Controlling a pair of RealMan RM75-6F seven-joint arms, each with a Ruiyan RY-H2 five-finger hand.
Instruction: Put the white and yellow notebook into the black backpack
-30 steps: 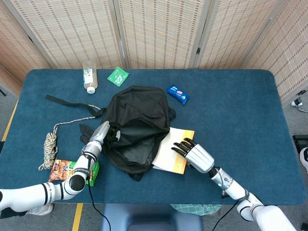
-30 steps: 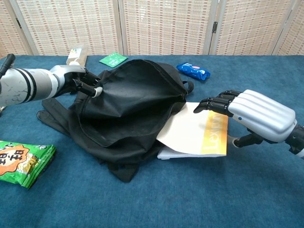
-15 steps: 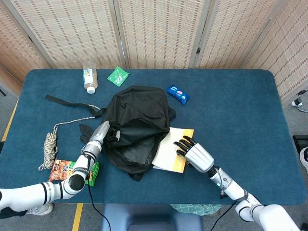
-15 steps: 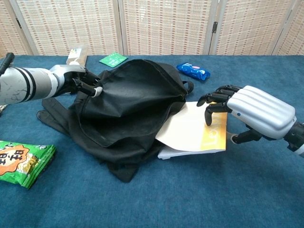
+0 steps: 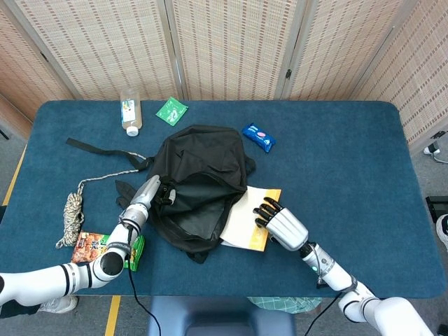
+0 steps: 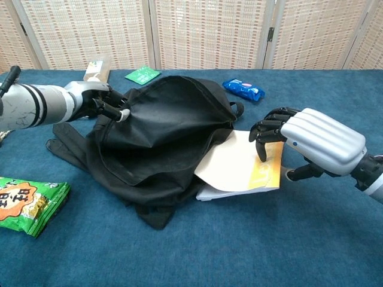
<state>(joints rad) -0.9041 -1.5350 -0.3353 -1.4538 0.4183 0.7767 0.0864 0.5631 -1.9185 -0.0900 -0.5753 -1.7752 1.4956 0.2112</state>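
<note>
The black backpack (image 5: 199,185) (image 6: 161,134) lies mid-table with its mouth gaping toward me. My left hand (image 5: 147,192) (image 6: 99,103) grips the rim of the opening at its left side and holds it up. The white and yellow notebook (image 5: 246,222) (image 6: 239,170) lies flat with its left edge against the backpack's right side, outside the mouth, and its yellow edge to the right. My right hand (image 5: 282,225) (image 6: 314,143) grips that yellow edge, fingers (image 6: 263,133) curled down on top and the thumb at the side below.
A water bottle (image 5: 130,112), a green packet (image 5: 171,110) and a blue packet (image 5: 258,136) lie at the back. A rope (image 5: 72,210) and a snack bag (image 5: 91,246) (image 6: 27,200) lie front left. A loose strap (image 5: 98,148) trails left of the backpack.
My right hand's fingers have curled down onto the notebook's yellow edge, and hand and notebook have slid slightly left toward the backpack's mouth. The left hand has stayed put.
</note>
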